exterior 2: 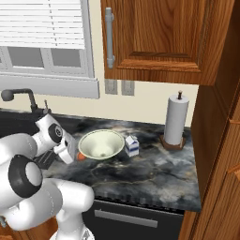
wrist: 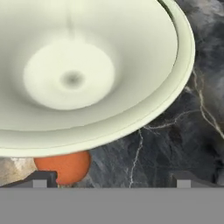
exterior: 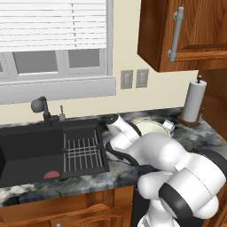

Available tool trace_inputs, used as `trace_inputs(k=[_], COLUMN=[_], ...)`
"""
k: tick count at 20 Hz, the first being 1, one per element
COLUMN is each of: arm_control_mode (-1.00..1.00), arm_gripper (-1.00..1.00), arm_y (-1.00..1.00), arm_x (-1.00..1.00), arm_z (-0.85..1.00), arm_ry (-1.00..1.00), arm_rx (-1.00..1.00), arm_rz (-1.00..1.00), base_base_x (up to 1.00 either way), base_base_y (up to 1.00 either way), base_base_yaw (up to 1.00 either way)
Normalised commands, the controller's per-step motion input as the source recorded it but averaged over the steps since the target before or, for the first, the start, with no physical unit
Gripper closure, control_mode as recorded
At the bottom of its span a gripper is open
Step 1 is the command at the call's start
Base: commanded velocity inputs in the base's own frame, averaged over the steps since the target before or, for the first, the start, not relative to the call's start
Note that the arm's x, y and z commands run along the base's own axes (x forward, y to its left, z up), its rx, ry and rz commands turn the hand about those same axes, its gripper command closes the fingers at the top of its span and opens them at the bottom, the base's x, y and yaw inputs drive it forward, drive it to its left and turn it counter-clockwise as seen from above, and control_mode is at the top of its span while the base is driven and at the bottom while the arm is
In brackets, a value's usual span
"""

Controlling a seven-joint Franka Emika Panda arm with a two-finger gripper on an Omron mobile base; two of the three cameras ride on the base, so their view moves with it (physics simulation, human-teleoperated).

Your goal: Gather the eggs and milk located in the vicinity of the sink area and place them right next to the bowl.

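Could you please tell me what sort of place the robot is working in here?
A simulated home kitchen, it seems: a black sink with a faucet, a marble-patterned counter, and wooden cabinets above.

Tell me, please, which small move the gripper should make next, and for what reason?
Probably lift the gripper straight up and away. In the hand view its fingertips stand wide apart, and the egg lies on the counter beside the left fingertip, against the bowl. The milk already stands at the bowl's other side, so both items seem placed.
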Motion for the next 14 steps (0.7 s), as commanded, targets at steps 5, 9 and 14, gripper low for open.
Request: trace_inputs(k=[5,9,14], arm_control_mode=[-1.0,-1.0,-1.0], arm_gripper=[-1.0,-1.0,-1.0], arm_y=[-0.09,-0.14,-0.21], arm_x=[0.0,-0.19,-0.18], arm_z=[0.43,0.42,0.24], arm_ry=[0.1,0.08,0.02], arm_rx=[0.0,0.0,0.0], arm_rz=[0.07,0.18,0.31], base_base_x=[0.0,0.0,0.0], base_base_y=[0.0,0.0,0.0], base_base_yaw=[0.0,0.0,0.0])
